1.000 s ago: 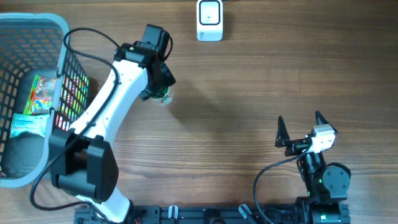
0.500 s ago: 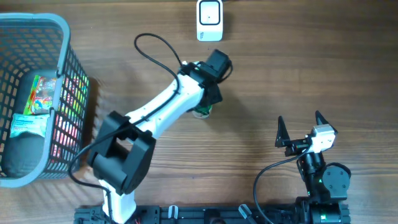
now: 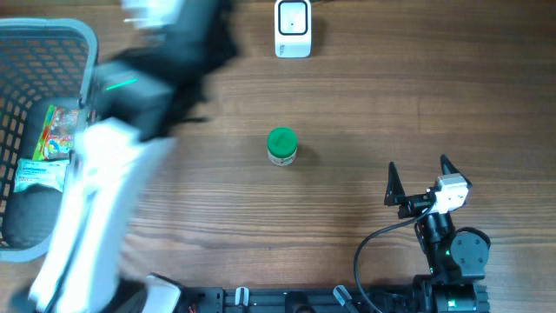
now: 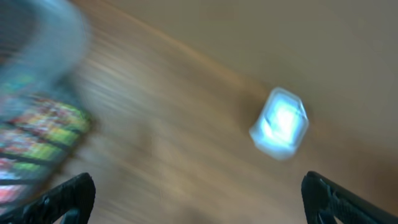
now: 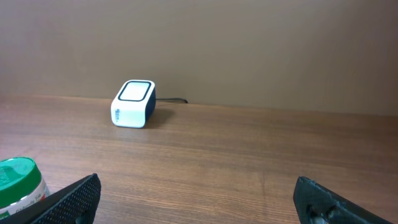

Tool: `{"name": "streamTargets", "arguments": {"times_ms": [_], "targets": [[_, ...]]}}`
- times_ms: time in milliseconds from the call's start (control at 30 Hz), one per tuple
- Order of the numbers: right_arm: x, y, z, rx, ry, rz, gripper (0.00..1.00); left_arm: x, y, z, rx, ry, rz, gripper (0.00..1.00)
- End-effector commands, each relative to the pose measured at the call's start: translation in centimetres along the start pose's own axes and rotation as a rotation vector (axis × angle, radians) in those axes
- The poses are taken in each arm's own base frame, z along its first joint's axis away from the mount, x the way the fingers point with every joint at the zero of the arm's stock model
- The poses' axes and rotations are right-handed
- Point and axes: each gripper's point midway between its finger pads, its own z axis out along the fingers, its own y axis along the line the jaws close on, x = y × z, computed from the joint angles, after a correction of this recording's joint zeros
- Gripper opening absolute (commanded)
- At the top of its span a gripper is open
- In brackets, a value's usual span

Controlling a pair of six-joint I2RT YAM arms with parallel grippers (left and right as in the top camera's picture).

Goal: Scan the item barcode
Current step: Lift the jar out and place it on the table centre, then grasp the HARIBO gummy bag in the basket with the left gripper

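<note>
At your left, the grey plastic mesh basket (image 3: 52,26) holds colourful snack packets (image 3: 56,130). Your left gripper (image 4: 198,194), blurred, shows jaws wide apart and empty. The small green-lidded jar (image 3: 281,145) stands upright on the brown wooden table (image 3: 373,96), well apart from the white box-shaped barcode scanner (image 3: 293,28). Your right gripper (image 3: 422,181) sits spread open, empty.

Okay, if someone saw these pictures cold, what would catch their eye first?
The left arm, a big white-and-black blur over the left of the table, beside the mesh basket. Then the green-lidded jar, standing alone mid-table, with the white scanner at the far edge beyond it.
</note>
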Motion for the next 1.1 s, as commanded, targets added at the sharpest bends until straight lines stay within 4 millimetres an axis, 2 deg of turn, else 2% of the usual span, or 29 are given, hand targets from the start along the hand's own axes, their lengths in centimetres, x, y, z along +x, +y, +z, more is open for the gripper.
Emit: {"name": "streamTargets", "arguments": {"times_ms": [0,33,100,167,267,300,367,467,533,667,833,867,900,933,967,1033,1067], "targets": [[-0.1,-0.1,0.0,0.006,-0.007,-0.005,1.0,-3.7,14.8,-0.6,-0.364,-0.075,-0.477,1.0],[-0.1,-0.1,0.0,0.006,-0.007,-0.005,1.0,-3.5,18.0,-0.6,-0.433,-0.054,-0.589,1.0],[-0.1,-0.1,0.0,0.006,-0.007,-0.005,1.0,-2.7,23.3,1.3,-0.515,0.026,-0.767,1.0],[-0.1,-0.1,0.0,0.006,-0.007,-0.005,1.0,-1.0,27.4,4.3,-0.579,0.112,-0.89,1.0],[-0.1,-0.1,0.0,0.006,-0.007,-0.005,1.0,2.3,31.0,9.4,-0.623,0.239,-0.937,1.0],[-0.1,-0.1,0.0,0.006,-0.007,-0.005,1.0,3.0,31.6,10.5,-0.637,0.258,-0.941,1.0],[-0.1,-0.1,0.0,0.006,-0.007,-0.005,1.0,5.3,32.7,14.3,-0.654,0.324,-0.916,1.0],[-0.1,-0.1,0.0,0.006,-0.007,-0.005,1.0,6.4,32.6,21.1,-0.569,0.379,-0.812,1.0],[-0.1,-0.1,0.0,0.006,-0.007,-0.005,1.0,7.8,33.1,23.7,-0.584,0.411,-0.81,1.0],[-0.1,-0.1,0.0,0.006,-0.007,-0.005,1.0,11.0,34.0,27.6,-0.601,0.486,-0.82,1.0],[-0.1,-0.1,0.0,0.006,-0.007,-0.005,1.0,14.7,33.8,30.6,-0.61,0.582,-0.814,1.0],[-0.1,-0.1,0.0,0.006,-0.007,-0.005,1.0,15.7,33.7,31.1,-0.618,0.607,-0.805,0.75],[-0.1,-0.1,0.0,0.006,-0.007,-0.005,1.0,16.0,33.4,31.2,-0.612,0.619,-0.788,0.43],[-0.1,-0.1,0.0,0.006,-0.007,-0.005,1.0,15.9,33.0,31.5,-0.589,0.623,-0.752,0.22],[-0.1,-0.1,0.0,0.006,-0.007,-0.004,1.0,15.5,32.6,31.6,-0.562,0.625,-0.724,0.04],[-0.1,-0.1,0.0,0.006,-0.007,-0.005,1.0,14.0,31.7,31.6,-0.478,0.635,-0.636,0.04],[-0.1,-0.1,0.0,0.006,-0.007,-0.004,1.0,11.6,31.3,30.7,-0.447,0.619,-0.574,0.04]]}}
